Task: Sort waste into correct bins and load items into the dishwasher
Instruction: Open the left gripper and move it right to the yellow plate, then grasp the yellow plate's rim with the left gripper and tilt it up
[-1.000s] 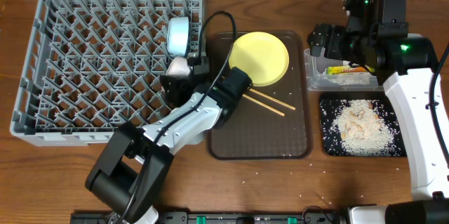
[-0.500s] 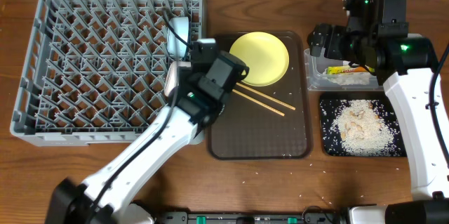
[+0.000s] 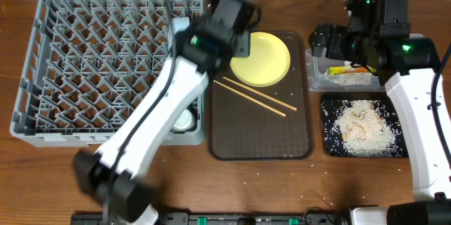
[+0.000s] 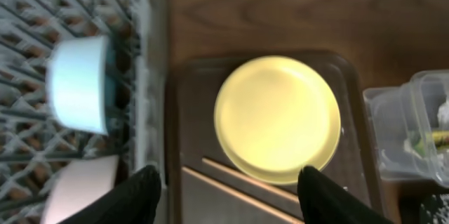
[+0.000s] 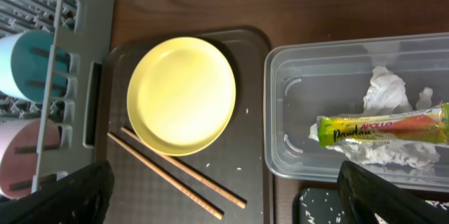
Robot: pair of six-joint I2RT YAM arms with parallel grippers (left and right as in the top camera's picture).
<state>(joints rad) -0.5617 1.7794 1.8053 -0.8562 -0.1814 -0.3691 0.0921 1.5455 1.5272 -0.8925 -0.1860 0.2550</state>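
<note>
1. Find dish rack at worktop's left, light blue bowl on edge inside.
2. Find yellow plate, chopsticks on brown tray.
3. See wrapper in clear container.
4. See left fingers apart over plate, right fingers apart, both empty.

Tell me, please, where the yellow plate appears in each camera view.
Overhead: the yellow plate sits upper centre, on the far end of the brown tray.
Left wrist: the yellow plate fills the centre.
Right wrist: the yellow plate is left of centre.
Shared landmark: the chopsticks, lying on the tray beside the plate in all three views.
</note>
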